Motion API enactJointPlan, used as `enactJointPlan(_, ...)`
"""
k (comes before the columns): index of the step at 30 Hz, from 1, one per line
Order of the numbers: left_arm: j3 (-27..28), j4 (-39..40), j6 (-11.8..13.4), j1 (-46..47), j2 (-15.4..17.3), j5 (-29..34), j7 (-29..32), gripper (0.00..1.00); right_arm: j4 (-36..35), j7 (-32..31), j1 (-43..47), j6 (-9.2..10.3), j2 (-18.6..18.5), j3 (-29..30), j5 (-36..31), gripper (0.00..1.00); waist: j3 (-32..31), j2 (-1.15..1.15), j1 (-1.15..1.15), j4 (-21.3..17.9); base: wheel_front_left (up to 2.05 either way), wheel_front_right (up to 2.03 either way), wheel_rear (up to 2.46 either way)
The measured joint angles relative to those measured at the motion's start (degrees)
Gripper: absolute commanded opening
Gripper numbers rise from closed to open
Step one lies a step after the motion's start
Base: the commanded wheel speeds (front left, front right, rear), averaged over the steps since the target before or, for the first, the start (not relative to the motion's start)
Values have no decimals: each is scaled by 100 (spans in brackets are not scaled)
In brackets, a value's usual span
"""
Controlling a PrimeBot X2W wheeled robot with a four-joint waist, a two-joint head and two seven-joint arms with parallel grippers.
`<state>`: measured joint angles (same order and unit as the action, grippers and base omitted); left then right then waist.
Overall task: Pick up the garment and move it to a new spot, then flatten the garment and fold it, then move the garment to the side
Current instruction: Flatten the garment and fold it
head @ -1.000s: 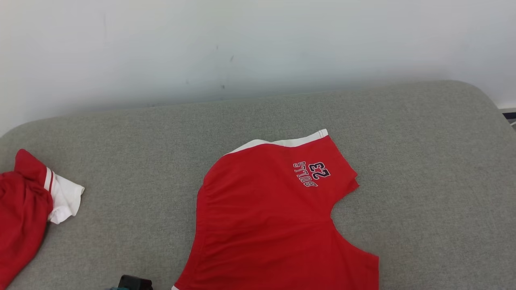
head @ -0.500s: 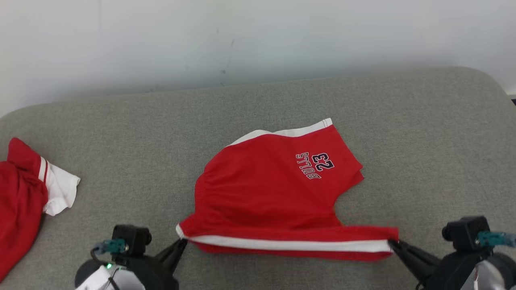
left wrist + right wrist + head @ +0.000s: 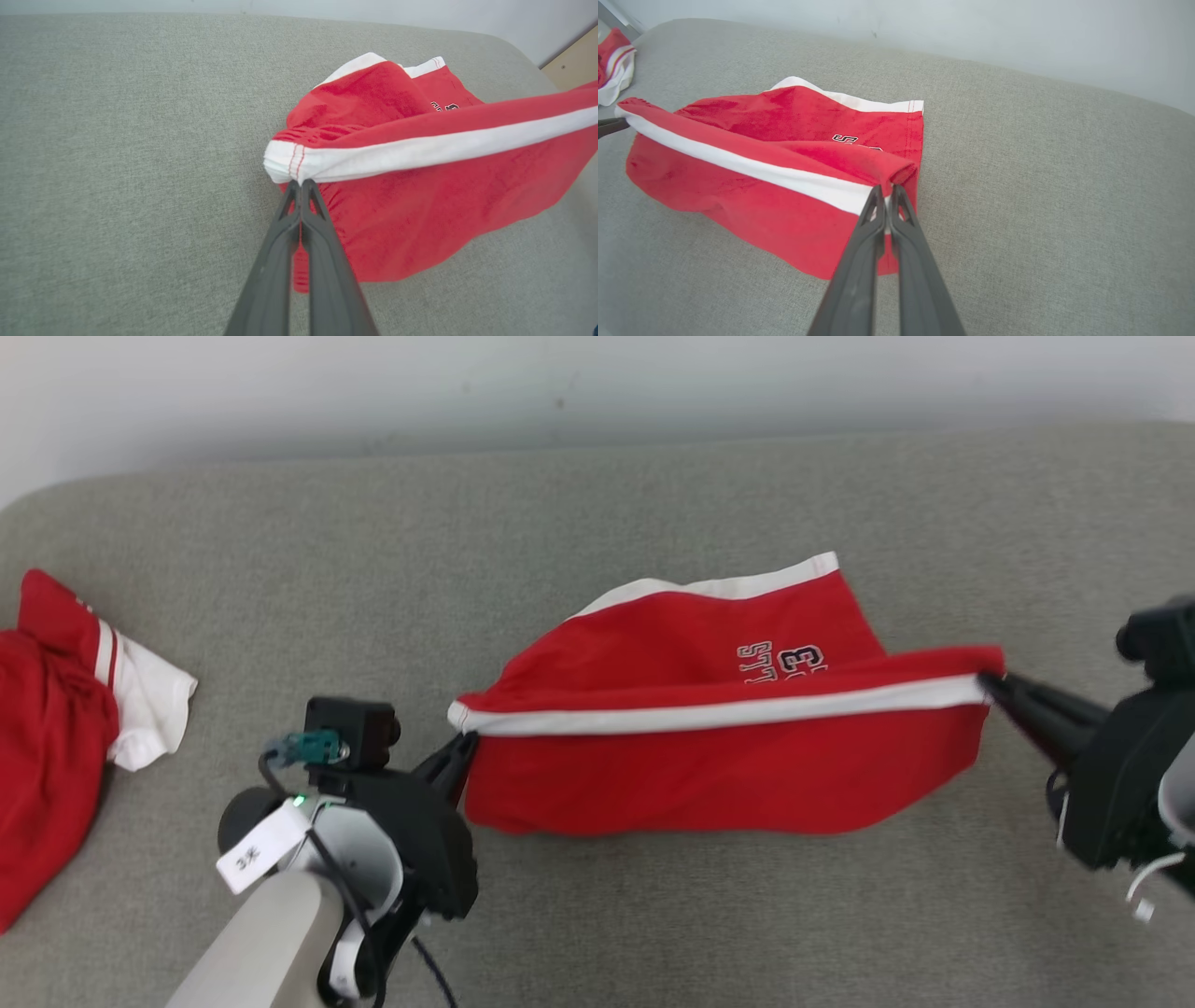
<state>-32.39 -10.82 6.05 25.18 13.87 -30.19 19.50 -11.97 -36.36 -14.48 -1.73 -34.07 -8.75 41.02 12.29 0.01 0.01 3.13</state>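
Shorts [image 3: 719, 784], red with a white band [image 3: 728, 713], hang mid-frame in the head view, stretched between the two grippers above the grey cushion [image 3: 653, 495]. The left gripper [image 3: 464, 749], lower left of centre, holds the band's left end. In the left wrist view its two dark fingers [image 3: 275, 261] are pressed together just under the stitched white corner. The right gripper [image 3: 988, 681], at the right edge, is clamped on the other end, and the right wrist view shows its tips nipping the rolled red-and-white corner. The band runs taut from one gripper to the other, rising slightly toward the right of the frame. Below it red cloth droops toward the cushion; I cannot tell if it touches. Behind the band the rest of the shorts lies on the cushion, with dark lettering [image 3: 780, 661] partly hidden by the raised edge. Another red-and-white garment [image 3: 56, 728] lies bunched at the far left, well apart. A pale wall [image 3: 560, 373] runs along the top.
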Motion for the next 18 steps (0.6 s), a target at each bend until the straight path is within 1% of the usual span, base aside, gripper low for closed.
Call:
enactJointPlan(3,42,-91,30,208,-170,29,44,0,268,-102,-416,-81,-49,18,24,0,157,0,0,116,0,0,0)
enactJointPlan(11,229,-420,58,818,-558,171,100,0,943,-152,-1246,-192,-46,-15,40,0,489,0,0,496,0,0,0)
enactJointPlan(12,248,-471,68,864,-592,201,111,0,1042,-153,-1340,-230,-31,-42,40,0,525,0,0,540,0,0,0)
enactJointPlan(18,333,-842,100,1105,-775,360,170,0,1571,-144,-1799,-282,122,-240,29,0,726,0,0,736,0,0,0)
